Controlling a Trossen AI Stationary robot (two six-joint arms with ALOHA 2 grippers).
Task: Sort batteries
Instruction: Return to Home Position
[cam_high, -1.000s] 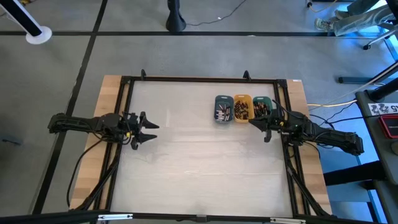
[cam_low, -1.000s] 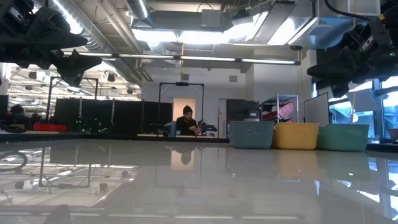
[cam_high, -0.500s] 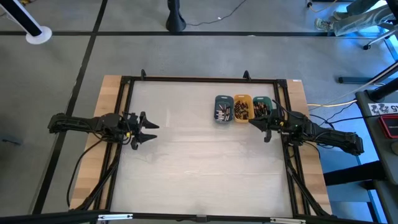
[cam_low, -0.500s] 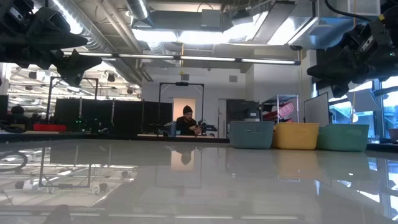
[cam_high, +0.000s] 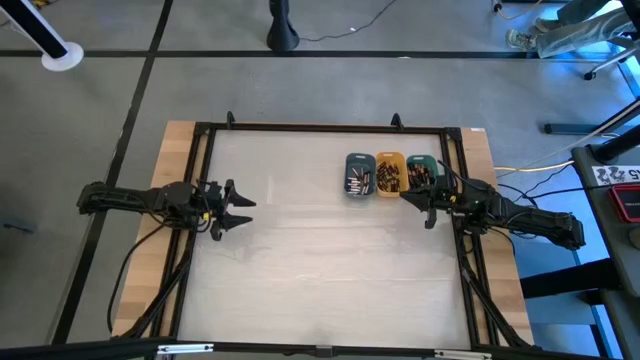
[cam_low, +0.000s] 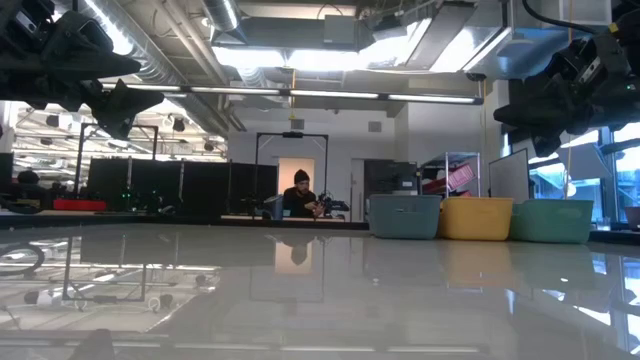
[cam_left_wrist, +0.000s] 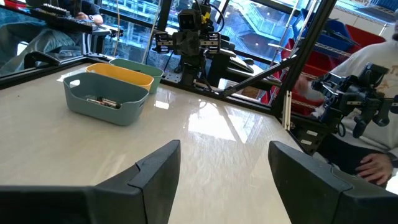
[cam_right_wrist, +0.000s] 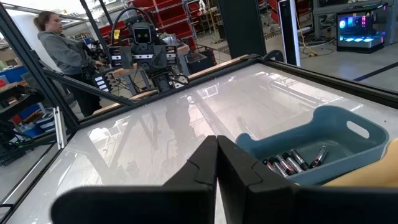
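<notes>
Three small trays stand in a row at the table's far right: slate-blue (cam_high: 359, 175), orange (cam_high: 389, 173) and green (cam_high: 421, 171). Batteries (cam_right_wrist: 292, 163) lie inside the blue tray; more batteries (cam_high: 389, 177) fill the orange and green ones. My left gripper (cam_high: 240, 212) hovers open above the table's left side, nothing between its fingers (cam_left_wrist: 158, 171). My right gripper (cam_high: 420, 203) hovers shut just near of the green tray, level, touching nothing.
A black frame (cam_high: 330, 128) runs around the white tabletop (cam_high: 330, 260). People are in the room beyond the table (cam_low: 303, 195). The broad middle and near part of the tabletop bears no objects.
</notes>
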